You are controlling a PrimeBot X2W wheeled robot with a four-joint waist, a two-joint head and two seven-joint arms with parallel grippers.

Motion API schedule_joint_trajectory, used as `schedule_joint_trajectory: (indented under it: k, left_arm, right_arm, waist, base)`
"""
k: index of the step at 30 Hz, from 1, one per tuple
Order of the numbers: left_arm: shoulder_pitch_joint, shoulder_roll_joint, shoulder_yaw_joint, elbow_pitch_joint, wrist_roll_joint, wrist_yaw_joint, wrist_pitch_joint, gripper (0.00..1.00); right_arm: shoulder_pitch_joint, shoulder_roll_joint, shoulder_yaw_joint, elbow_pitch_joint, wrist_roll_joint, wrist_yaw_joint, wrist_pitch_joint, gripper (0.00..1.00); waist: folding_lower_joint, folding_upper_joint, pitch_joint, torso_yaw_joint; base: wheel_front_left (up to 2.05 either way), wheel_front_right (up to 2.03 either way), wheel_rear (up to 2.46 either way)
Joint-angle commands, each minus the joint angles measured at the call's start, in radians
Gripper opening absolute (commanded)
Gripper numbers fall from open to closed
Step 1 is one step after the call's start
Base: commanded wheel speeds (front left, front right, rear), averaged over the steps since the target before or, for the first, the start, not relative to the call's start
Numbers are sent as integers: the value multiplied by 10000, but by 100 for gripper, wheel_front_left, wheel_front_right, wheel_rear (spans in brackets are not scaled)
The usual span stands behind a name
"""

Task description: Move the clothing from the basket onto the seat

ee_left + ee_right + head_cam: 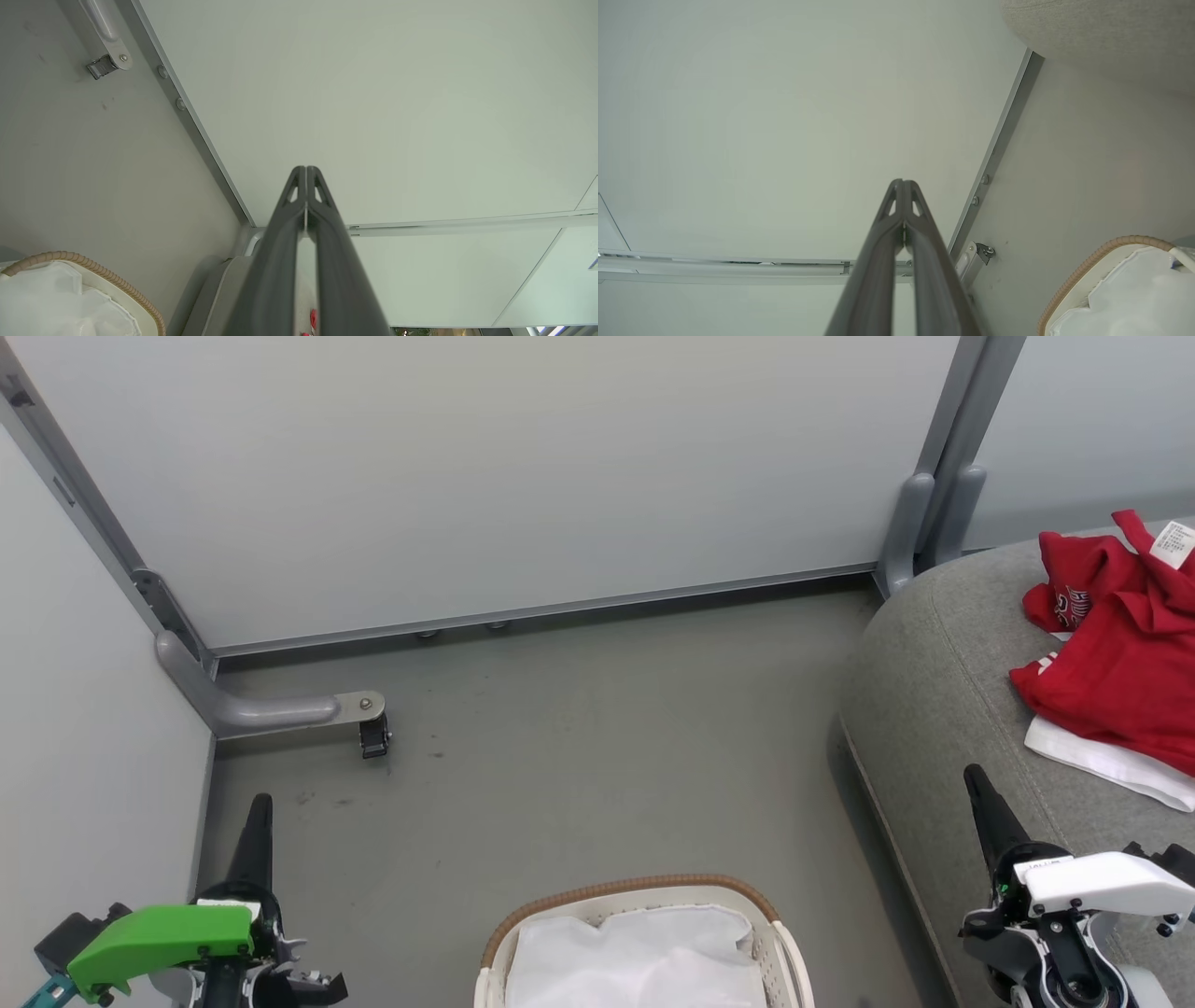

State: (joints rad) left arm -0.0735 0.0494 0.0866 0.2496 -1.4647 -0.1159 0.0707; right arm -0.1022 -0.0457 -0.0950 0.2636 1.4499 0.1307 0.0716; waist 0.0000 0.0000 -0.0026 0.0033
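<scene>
On the grey seat (934, 663), red clothing (1130, 672) lies heaped; flanking the basket (635, 883), left gripper (306, 171) and right gripper (903, 183) hover, fingers pressed together, empty.

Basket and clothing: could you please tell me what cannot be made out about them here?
Basket: head view's bottom edge cuts it off; white fabric hides whatever lies beneath.
Clothing on the seat: head view's right edge cuts it off.
Clothing's white label: print too small to read.

One basket (644, 885) — one seat (934, 663)
</scene>
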Motion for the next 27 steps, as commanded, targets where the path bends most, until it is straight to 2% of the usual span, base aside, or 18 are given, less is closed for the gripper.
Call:
schedule_joint_trajectory:
  k: [1,21,27]
  left_arm:
    - [-245,51,51,-61,-230,-88,67,0]
    - [-442,49,283,-56,-1477,-174,436,0]
    - [-411,47,289,-49,-1502,-184,456,0]
  right_arm:
    - [-110,-62,-57,-100,225,2,74,0]
    - [-95,-72,-207,-214,1588,0,449,0]
    - [-93,-72,-213,-218,1644,0,451,0]
  waist:
    - [0,0,3,-1]
    - [0,0,53,-31]
    - [0,0,57,-33]
  base:
    - [0,0,0]
    - [0,0,0]
    - [0,0,0]
